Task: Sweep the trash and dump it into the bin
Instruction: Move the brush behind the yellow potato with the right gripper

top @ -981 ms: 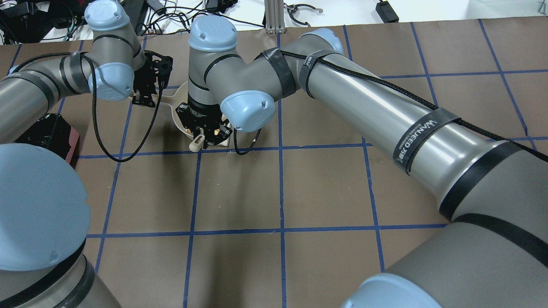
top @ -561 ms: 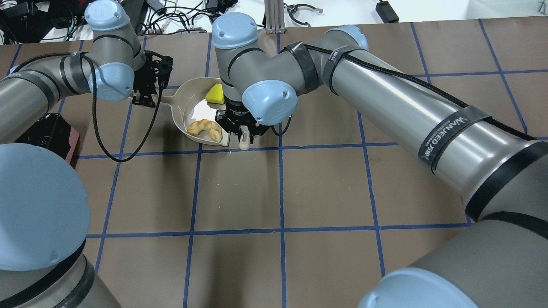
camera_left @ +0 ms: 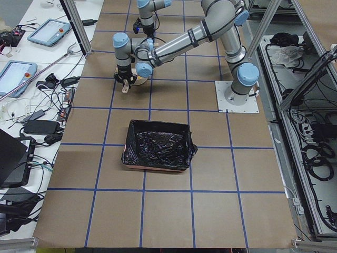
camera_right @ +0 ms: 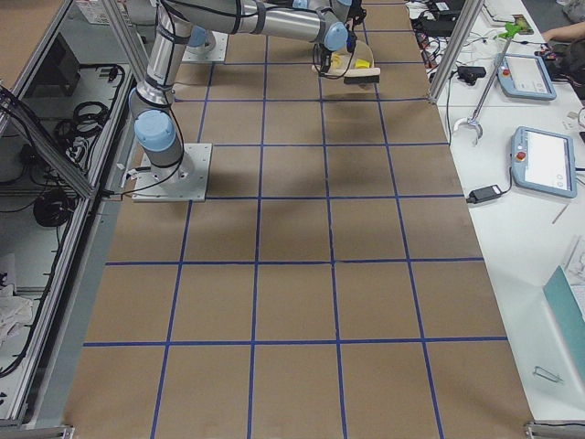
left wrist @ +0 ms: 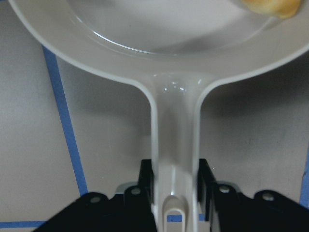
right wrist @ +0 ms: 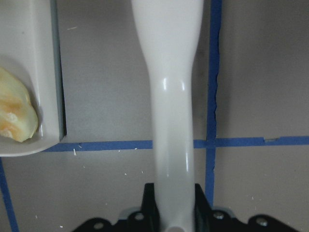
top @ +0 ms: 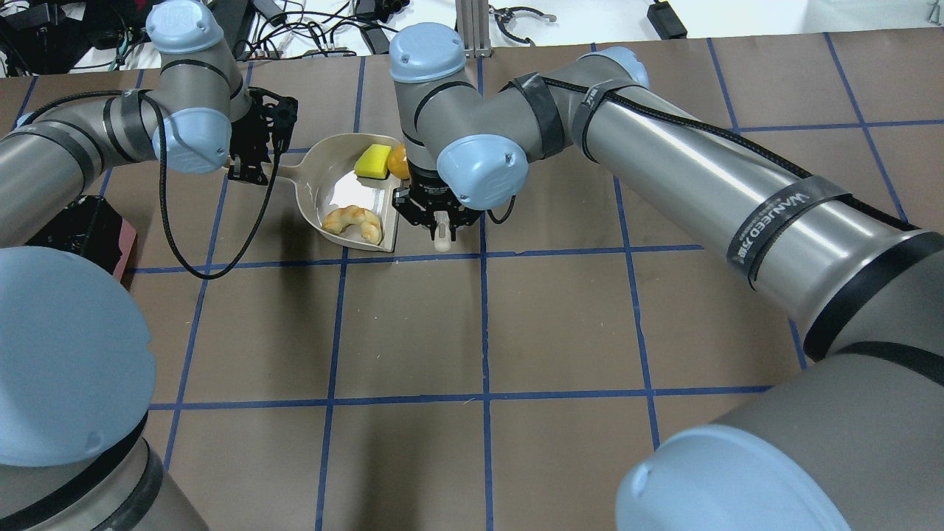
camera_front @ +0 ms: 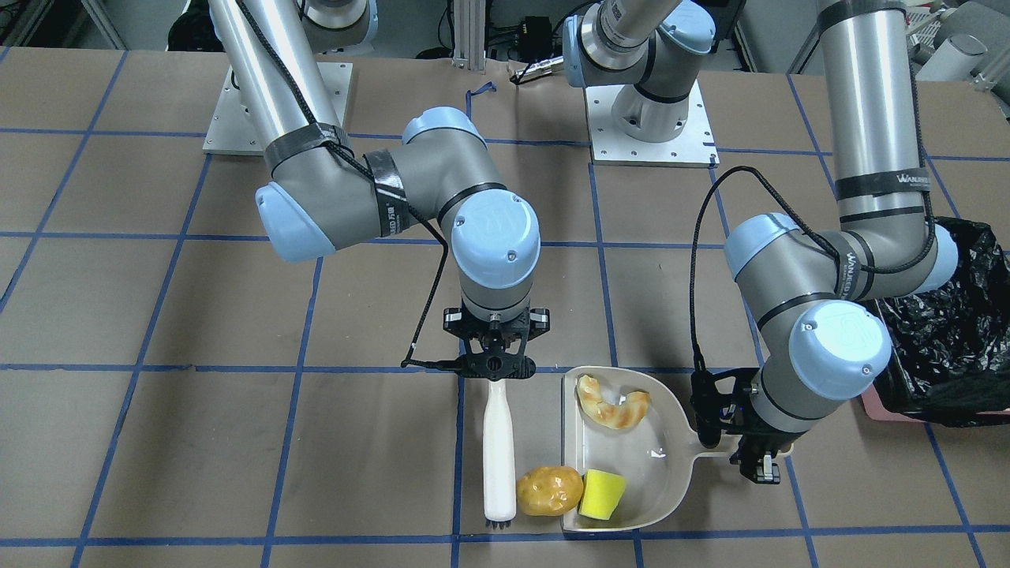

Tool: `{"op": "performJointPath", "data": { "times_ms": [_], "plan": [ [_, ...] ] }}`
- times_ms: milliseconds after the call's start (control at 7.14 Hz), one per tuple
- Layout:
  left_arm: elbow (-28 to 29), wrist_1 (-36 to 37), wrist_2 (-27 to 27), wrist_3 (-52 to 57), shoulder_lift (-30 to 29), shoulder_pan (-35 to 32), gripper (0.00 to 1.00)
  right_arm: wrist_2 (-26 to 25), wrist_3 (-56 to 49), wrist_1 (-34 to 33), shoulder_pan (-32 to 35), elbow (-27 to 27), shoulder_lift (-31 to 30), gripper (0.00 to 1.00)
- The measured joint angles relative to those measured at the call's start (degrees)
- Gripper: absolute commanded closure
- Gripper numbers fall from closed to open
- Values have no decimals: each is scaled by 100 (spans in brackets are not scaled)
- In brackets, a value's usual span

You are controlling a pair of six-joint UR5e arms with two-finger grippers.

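Note:
The beige dustpan (camera_front: 655,473) lies on the table, and my left gripper (camera_front: 750,454) is shut on its handle (left wrist: 175,145). Inside it are the croissant (camera_front: 613,404) and the yellow sponge (camera_front: 603,494). The potato (camera_front: 548,490) sits on the table at the pan's open edge, between the sponge and the brush head. My right gripper (camera_front: 493,367) is shut on the white brush handle (camera_front: 499,442), which lies just beside the pan's mouth. From overhead, the right wrist partly covers the potato (top: 398,162). The bin (camera_front: 939,339) with its black bag stands beyond the left arm.
The brown table carries a blue tape grid (top: 483,324). Both arm base plates (camera_front: 651,118) sit at the robot's side. Cables and devices (top: 310,29) lie past the far edge, and tablets (camera_right: 535,165) rest on a side bench.
My right arm has drawn the brush sideways off the dustpan to just outside its mouth, uncovering the sponge, croissant and then the potato. The left gripper and dustpan have stayed put.

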Motion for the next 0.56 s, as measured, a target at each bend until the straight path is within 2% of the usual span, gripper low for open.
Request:
{"op": "performJointPath", "data": {
  "times_ms": [561],
  "plan": [
    [0,0,0,6,3,0,89,-103,-236,-249,-49,-20,265,100]
  ]
}}
